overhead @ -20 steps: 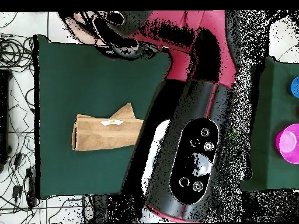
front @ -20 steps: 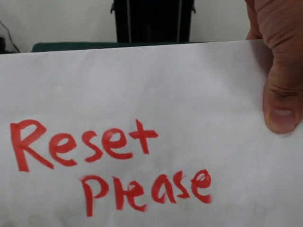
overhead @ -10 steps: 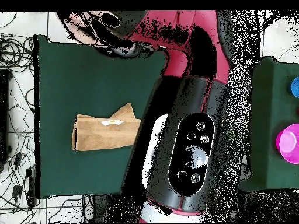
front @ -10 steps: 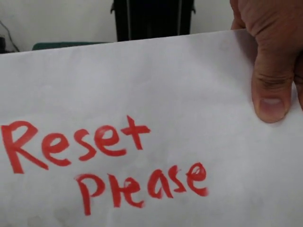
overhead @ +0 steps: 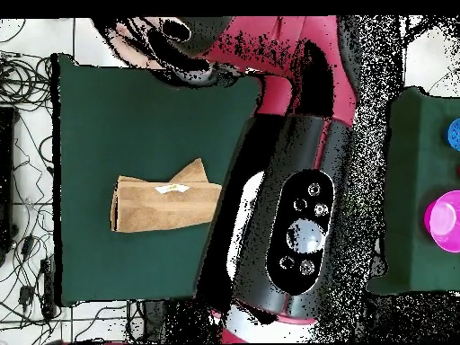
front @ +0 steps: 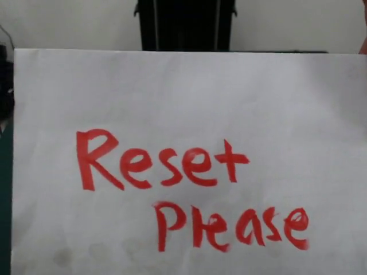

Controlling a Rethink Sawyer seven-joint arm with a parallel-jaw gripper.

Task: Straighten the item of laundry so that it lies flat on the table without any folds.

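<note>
In the overhead view the orange-tan towel (overhead: 166,205) lies folded on the dark green table (overhead: 117,117), left of centre. One corner sticks out at its top edge, and its white label (overhead: 172,189) faces up. The red and black arm (overhead: 301,225) is raised high over the table's right part, well clear of the towel. Its end (overhead: 184,40) reaches the table's top edge, and I cannot make out the gripper's state there. In the front view a white paper sign (front: 189,114) with "Reset Please" in red hides the table and towel.
A second green surface (overhead: 418,180) at the right carries a pink bowl (overhead: 443,220) and a blue object (overhead: 455,135). Cables (overhead: 22,81) lie on the floor left of the table. A fingertip (front: 363,48) shows at the sign's right edge. The black pedestal (front: 184,23) stands behind the sign.
The sign has shifted to the right in the front view, and the hand holding it has slid almost out of the picture. The raised arm has shifted slightly. The towel has not moved.
</note>
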